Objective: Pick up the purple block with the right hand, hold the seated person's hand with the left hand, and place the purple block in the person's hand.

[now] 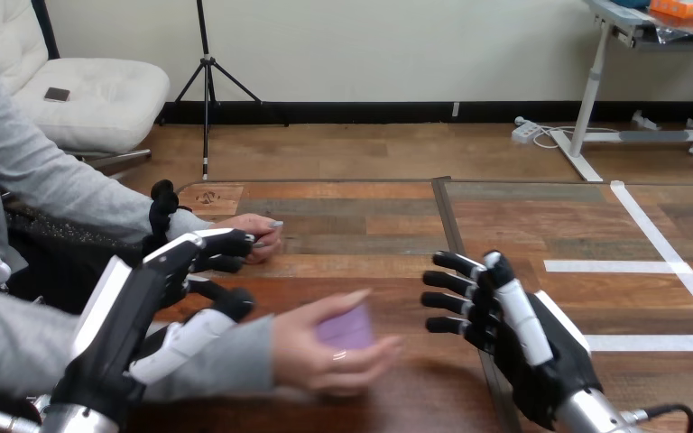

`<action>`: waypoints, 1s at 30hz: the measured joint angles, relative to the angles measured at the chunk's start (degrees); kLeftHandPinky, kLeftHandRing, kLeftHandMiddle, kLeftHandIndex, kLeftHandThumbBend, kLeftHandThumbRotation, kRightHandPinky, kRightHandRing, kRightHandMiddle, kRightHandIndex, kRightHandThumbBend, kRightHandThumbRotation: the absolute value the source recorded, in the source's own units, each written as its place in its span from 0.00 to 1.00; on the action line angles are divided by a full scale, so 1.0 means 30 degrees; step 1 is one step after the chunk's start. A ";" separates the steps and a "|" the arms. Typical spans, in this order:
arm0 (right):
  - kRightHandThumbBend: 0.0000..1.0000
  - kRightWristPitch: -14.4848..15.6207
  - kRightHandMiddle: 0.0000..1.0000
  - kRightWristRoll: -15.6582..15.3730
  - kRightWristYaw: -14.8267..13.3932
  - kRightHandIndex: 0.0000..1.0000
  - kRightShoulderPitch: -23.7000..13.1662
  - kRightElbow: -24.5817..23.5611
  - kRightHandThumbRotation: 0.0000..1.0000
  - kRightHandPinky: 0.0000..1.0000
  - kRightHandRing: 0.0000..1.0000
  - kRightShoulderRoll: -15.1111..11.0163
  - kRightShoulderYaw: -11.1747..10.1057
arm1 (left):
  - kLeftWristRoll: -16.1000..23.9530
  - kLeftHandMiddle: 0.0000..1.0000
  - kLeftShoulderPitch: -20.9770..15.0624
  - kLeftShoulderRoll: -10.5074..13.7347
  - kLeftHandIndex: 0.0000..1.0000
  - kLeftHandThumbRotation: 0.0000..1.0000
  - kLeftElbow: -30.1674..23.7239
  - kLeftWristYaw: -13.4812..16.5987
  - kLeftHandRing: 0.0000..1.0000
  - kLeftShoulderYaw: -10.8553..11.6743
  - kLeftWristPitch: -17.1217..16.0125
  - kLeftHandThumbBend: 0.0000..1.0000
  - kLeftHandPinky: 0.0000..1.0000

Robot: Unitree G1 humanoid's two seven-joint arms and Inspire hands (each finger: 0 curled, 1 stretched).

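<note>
At the desk's (514,216) 9 o'clock edge, the person's far hand (260,236) rests loosely curled on the wood. Just at its 7 o'clock sits the left robot hand (173,269), reaching in from the lower left. It is held half open above the person's forearm near the wrist, not gripping it. The upper fingers point toward the far hand, and whether they touch it cannot be told.

At 3 o'clock of that robot hand, the person's near hand (311,363) is held palm up above the desk's 6 o'clock edge. The purple block (346,328) lies in it, cupped by the person's fingers and thumb.

Further along at 3 o'clock from the block stands the right robot hand (507,317). It is released, with fingers nearly straight and spread, tips pointing toward 9 o'clock. It is near the block but apart from it, touching neither block nor person.

Strips of white tape (677,268) cross the desk at 3 o'clock.
</note>
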 measured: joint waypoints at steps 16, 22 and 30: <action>0.95 -0.1327 0.90 0.1153 -0.0071 0.90 0.2255 -0.1400 1.00 0.95 0.91 0.0561 -0.0570 | -0.2328 0.85 0.1447 -0.0814 0.81 1.00 -0.0010 -0.0185 0.87 0.0738 -0.1950 0.73 0.73; 0.94 -0.1527 0.91 0.1752 0.0101 0.91 0.3291 -0.2343 1.00 0.96 0.91 0.0640 -0.0567 | -0.2913 0.86 0.2096 -0.0995 0.82 1.00 -0.0072 -0.0275 0.89 0.0833 -0.2621 0.70 0.78; 0.93 -0.1987 0.92 0.2633 0.0729 0.91 0.4289 -0.3026 1.00 0.93 0.92 0.0633 -0.0590 | -0.3810 0.87 0.3451 -0.1685 0.84 1.00 -0.0902 -0.0295 0.92 0.0821 -0.2718 0.74 0.85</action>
